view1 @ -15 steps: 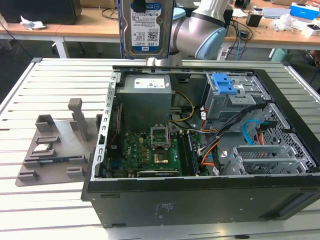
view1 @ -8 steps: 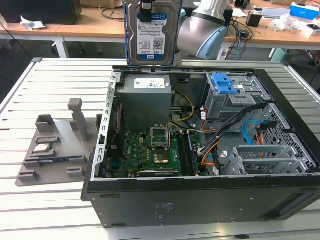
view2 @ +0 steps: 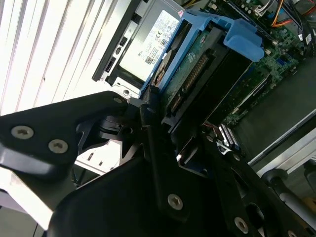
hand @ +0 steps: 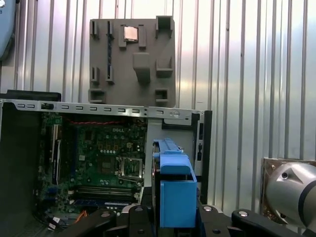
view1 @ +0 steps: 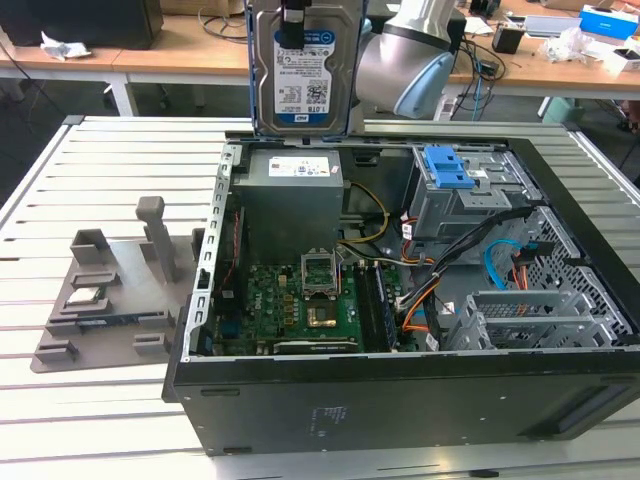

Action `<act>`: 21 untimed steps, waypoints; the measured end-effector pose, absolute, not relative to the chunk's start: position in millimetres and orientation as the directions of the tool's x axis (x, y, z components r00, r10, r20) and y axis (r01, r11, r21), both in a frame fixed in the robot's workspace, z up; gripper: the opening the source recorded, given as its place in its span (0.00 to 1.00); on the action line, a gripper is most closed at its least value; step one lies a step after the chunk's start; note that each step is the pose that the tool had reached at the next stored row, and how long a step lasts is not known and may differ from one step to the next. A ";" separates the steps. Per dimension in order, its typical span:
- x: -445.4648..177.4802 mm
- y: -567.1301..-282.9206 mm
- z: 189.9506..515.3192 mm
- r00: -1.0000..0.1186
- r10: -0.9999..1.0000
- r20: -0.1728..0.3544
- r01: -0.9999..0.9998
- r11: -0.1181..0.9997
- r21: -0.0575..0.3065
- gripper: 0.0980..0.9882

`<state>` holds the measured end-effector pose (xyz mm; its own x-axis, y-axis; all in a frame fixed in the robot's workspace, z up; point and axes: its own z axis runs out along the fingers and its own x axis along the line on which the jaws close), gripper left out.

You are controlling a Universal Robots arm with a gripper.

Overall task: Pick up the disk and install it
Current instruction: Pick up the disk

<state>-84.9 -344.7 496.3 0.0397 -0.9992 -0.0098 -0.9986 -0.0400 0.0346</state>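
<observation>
Gripper (view1: pixel 292 18): black, pinching top edge of flat silver disk (view1: pixel 300 75) in blue plastic carrier.
Place: upright, exterior view's top centre, above open black case (view1: pixel 400 400).
Risk: narrow hold slips; disk falls inside.

Silver metal disk (view1: pixel 305 80) with paper label and smooth blue plastic frame, above the matt black case (view1: pixel 400 410).

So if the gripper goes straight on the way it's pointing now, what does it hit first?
Probably the grey power supply in the computer case: the gripper, shut on the disk, points down at it, so the disk's lower end would touch first. Depth is unclear; it may catch the case's rim.
</observation>
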 end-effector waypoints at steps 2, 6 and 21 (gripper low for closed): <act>-84.8 -347.7 496.1 0.040 -0.999 -0.010 -0.999 -0.040 0.035 0.30; -84.9 -351.2 495.8 0.040 -0.999 -0.010 -0.999 -0.040 0.035 0.30; -84.9 -368.8 494.4 0.040 -0.999 -0.010 -0.999 -0.040 0.035 0.30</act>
